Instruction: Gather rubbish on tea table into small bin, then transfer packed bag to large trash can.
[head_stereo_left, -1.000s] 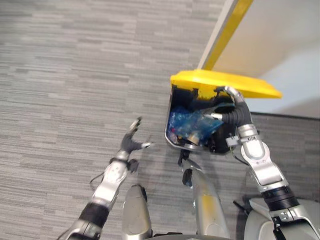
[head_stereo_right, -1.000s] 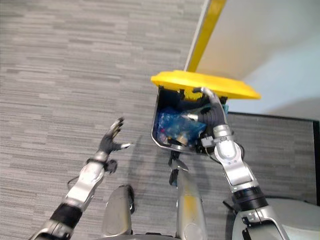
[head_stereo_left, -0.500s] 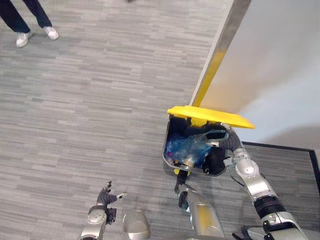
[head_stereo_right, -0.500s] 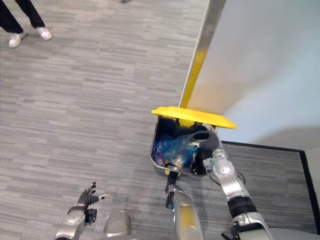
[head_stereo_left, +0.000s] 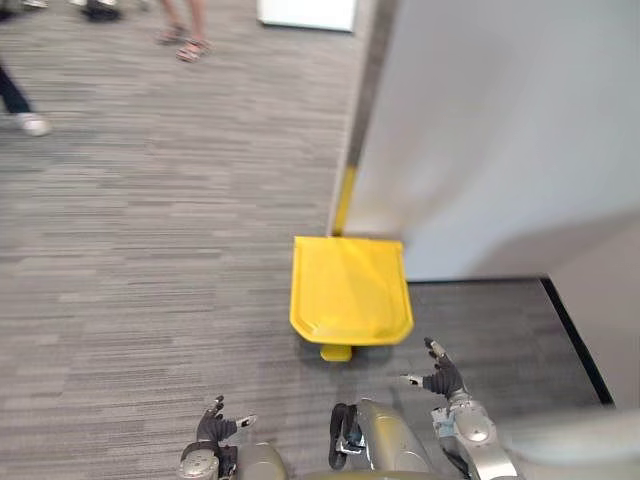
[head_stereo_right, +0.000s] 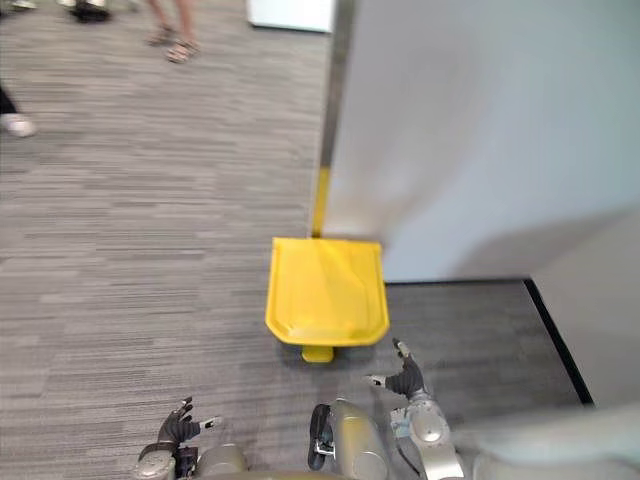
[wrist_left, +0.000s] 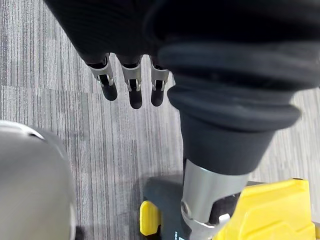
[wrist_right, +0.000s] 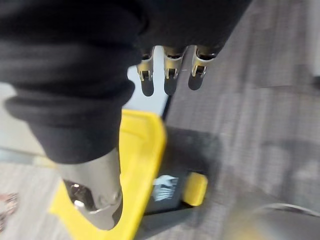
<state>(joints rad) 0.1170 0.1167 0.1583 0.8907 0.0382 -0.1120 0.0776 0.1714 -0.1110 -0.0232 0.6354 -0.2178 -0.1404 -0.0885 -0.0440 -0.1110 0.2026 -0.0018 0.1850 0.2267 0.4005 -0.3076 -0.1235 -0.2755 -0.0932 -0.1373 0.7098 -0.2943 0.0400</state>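
Note:
The large trash can has its yellow lid (head_stereo_left: 350, 288) down flat, so what is inside is hidden. Its yellow pedal (head_stereo_left: 336, 352) sticks out at the front on the grey floor. My right hand (head_stereo_left: 443, 380) hangs open just to the front right of the can, fingers spread and holding nothing. In the right wrist view its straight fingers (wrist_right: 167, 82) point past the lid (wrist_right: 142, 150) and the pedal (wrist_right: 195, 189). Low at the front left of the can, my left hand (head_stereo_left: 212, 428) is open and empty, its fingers (wrist_left: 131, 95) straight over bare floor.
A white wall (head_stereo_left: 500, 130) with a metal post (head_stereo_left: 358, 120) rises right behind the can. Shaded grey floor (head_stereo_left: 500, 330) lies to the right of the can. People's feet (head_stereo_left: 185, 48) and a shoe (head_stereo_left: 30, 122) stand far off at the upper left.
The lid was up with my right hand inside the can by a blue bag; now the lid is down and that hand is out, open. The camera has tilted up.

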